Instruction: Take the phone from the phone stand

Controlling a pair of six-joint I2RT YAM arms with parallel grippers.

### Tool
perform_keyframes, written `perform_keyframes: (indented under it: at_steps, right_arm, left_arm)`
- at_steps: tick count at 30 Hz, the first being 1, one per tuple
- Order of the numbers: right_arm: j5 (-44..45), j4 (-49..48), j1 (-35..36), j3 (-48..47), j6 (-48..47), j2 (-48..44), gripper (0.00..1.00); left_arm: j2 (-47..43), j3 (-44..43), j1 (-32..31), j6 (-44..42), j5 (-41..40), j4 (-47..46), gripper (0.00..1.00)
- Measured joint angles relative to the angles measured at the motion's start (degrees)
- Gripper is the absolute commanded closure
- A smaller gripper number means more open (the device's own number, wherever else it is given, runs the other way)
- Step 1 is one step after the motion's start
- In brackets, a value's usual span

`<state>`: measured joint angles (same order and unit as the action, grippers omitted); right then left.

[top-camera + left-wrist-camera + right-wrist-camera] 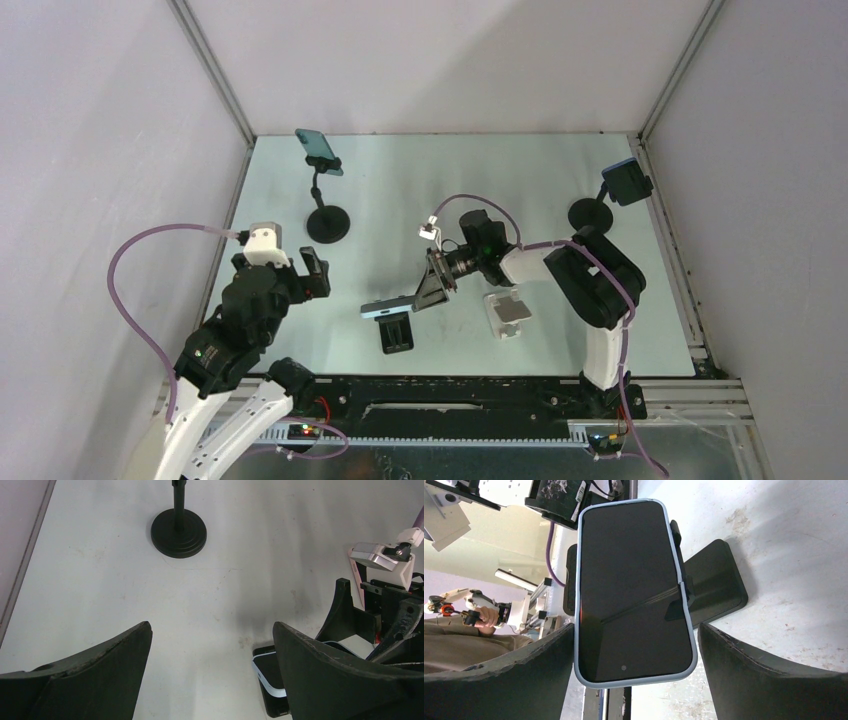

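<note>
My right jaws stand wide, holding nothing. The phone (634, 590) sits in the stand (716, 580) on the counter (804, 540), centre frame in the right wrist view, directly between them. Its long axis runs top to bottom, square to the closing line. My left jaws, wide and empty, are farther off.

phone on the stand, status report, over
left fingers open, holding nothing. right fingers astride the phone, contact unclear. phone sits in the phone stand, not yet lifted. nothing in the way.
</note>
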<state>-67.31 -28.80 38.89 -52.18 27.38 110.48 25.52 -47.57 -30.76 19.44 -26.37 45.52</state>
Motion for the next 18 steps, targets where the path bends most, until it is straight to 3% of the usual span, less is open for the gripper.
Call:
perform_keyframes:
  at_steps: [13, 18]
  right_arm:
    - [-1.01, -0.81, 0.11, -0.28, 0.70, 0.68, 0.21]
    - [-1.22, -1.40, 0.13, -0.28, 1.11, 0.94, 0.38]
  left_arm:
    - [0.00, 0.00, 0.00, 0.00, 0.00, 0.02, 0.02]
    - [0.00, 0.00, 0.00, -0.02, 0.00, 0.00, 0.02]
